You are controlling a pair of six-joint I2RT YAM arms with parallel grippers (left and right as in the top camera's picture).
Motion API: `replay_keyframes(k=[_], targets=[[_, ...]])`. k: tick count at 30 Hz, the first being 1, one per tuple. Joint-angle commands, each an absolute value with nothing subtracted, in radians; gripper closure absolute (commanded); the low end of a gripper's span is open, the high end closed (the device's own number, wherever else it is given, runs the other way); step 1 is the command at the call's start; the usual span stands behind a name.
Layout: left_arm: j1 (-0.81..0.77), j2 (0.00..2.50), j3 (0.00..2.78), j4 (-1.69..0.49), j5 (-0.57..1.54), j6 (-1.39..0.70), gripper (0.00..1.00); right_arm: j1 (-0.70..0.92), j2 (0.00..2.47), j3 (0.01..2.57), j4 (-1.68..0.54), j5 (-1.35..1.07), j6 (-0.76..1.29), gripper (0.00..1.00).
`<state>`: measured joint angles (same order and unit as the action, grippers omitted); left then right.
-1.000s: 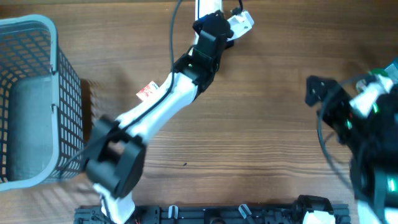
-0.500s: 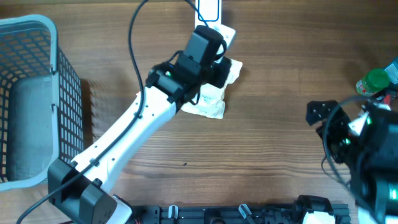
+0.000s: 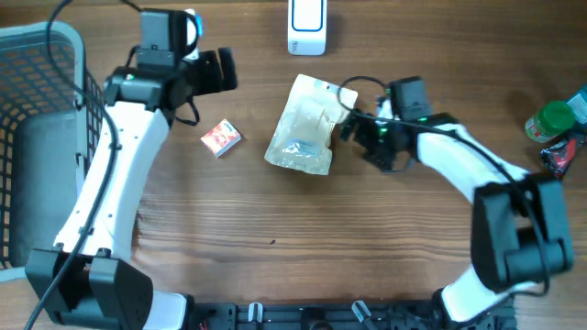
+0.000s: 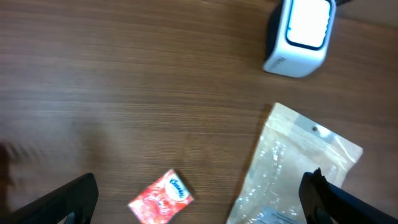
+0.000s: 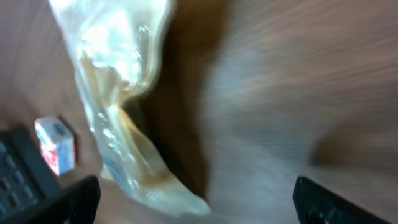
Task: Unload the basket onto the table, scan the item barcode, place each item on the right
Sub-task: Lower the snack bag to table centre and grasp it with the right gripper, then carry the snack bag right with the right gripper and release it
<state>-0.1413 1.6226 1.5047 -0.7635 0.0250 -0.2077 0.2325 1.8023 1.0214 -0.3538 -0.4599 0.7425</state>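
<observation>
Clear plastic bag (image 3: 301,128) lies lengthwise top-to-bottom at frame centre, just left of the open right gripper (image 3: 353,130); the open left gripper (image 3: 224,71) sits farther off, upper left.

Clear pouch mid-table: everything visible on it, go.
The clear pouch is crinkled, yellowish-clear plastic with a pale header strip and a punched hang hole at its top, and a printed label near the bottom. It lies slanted on the wooden table, header toward the white scanner. Nothing grips it; the open right gripper sits at its right edge.
</observation>
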Motion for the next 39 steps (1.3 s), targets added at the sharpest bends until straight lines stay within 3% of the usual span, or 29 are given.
replay_keyframes(k=[1,7,9,10,11,15,20,23,26,32,39], targets=[[-0.131,1.599,1.506,-0.763,0.025,-0.209,0.0,0.288,1.895,1.021,-0.218,-0.486,0.816,0.0],[-0.131,1.599,1.505,-0.761,0.025,-0.209,0.0,0.363,2.026,1.031,0.011,-0.487,0.917,0.01],[-0.131,1.599,1.505,-0.76,0.025,-0.209,0.0,0.388,2.062,1.033,0.048,-0.477,0.922,0.12],[-0.131,1.599,1.505,-0.76,0.025,-0.209,0.0,0.397,2.078,1.033,0.047,-0.46,0.934,0.27],[-0.131,1.599,1.505,-0.761,0.025,-0.209,0.0,0.401,2.105,1.033,0.039,-0.445,0.954,0.55],[-0.131,1.599,1.505,-0.777,0.025,-0.209,0.0,0.393,2.124,1.033,0.002,-0.44,0.953,0.95],[-0.132,1.599,1.505,-0.82,0.025,-0.21,0.0,0.36,2.111,1.033,-0.016,-0.463,0.953,0.96],[-0.132,1.599,1.505,-0.862,0.025,-0.21,0.0,0.301,2.023,1.033,-0.138,-0.459,0.918,0.95],[-0.135,1.599,1.505,-0.865,0.029,-0.218,0.0,0.239,1.868,1.033,-0.329,-0.337,0.87,0.95],[-0.221,1.599,1.505,-0.844,0.038,-0.218,0.0,0.057,1.367,1.034,-0.774,0.196,0.889,0.96],[-0.391,1.599,1.505,-0.743,0.037,-0.218,0.0,-0.31,1.223,1.03,-0.941,0.323,0.95,0.95]])
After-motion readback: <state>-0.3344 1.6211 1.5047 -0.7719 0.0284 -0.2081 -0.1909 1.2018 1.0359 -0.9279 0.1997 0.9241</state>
